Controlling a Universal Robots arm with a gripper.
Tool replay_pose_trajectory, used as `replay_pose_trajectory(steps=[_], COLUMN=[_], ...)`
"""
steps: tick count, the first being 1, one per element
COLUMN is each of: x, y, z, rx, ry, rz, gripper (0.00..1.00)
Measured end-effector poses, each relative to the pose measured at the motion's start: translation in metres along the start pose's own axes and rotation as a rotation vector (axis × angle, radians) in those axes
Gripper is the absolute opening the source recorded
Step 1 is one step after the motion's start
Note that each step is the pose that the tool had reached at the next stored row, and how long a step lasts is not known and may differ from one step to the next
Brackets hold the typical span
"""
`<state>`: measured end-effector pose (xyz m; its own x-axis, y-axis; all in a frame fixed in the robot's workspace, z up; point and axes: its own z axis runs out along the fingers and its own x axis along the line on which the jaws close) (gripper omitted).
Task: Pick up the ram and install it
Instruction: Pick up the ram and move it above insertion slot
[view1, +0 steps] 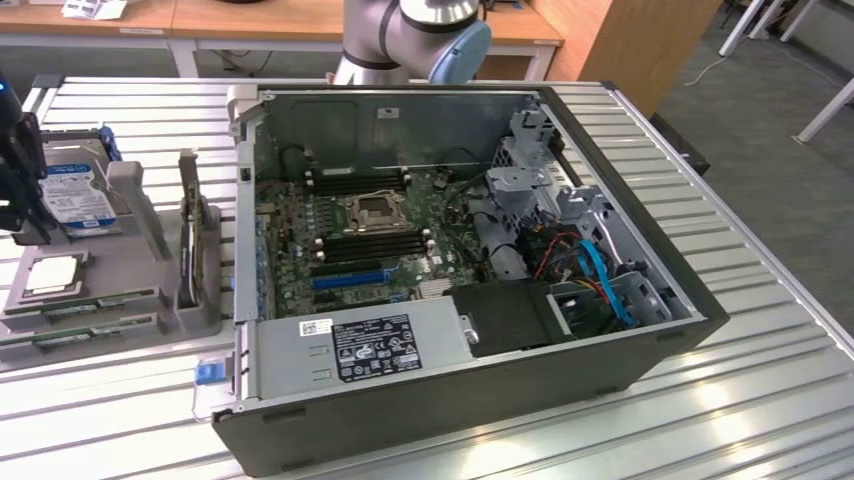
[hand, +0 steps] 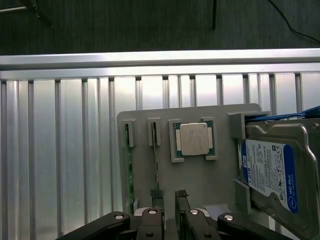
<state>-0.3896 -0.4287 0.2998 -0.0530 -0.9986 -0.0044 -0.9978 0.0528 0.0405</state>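
Black two-finger gripper (hand: 169, 194): jaws apart, empty, over grey plastic tray (hand: 205, 185). Long thin green ram stick (hand: 155, 160) slotted in tray, exterior view's lower left. I would centre jaws astride stick, descend square.

**Open computer case (view1: 441, 420) and gray holder (hand: 200, 175) sat side by side on the slatted metal table (view1: 774, 270).**
The case lay on its side, exposing the motherboard (view1: 296, 240), a labelled power supply (view1: 360, 345) and blue cables (view1: 607, 285). The holder, at the exterior view's left, carried a square silver processor (hand: 194, 139) and a blue-labelled hard drive (hand: 272, 170).
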Motion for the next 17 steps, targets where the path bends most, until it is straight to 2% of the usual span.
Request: replay_pose_trajectory(steps=[17], x=[0.0], y=[-0.0003], z=[0.0061], rx=[0.0], ry=[0.0001], rz=[0.0], gripper=[0.24])
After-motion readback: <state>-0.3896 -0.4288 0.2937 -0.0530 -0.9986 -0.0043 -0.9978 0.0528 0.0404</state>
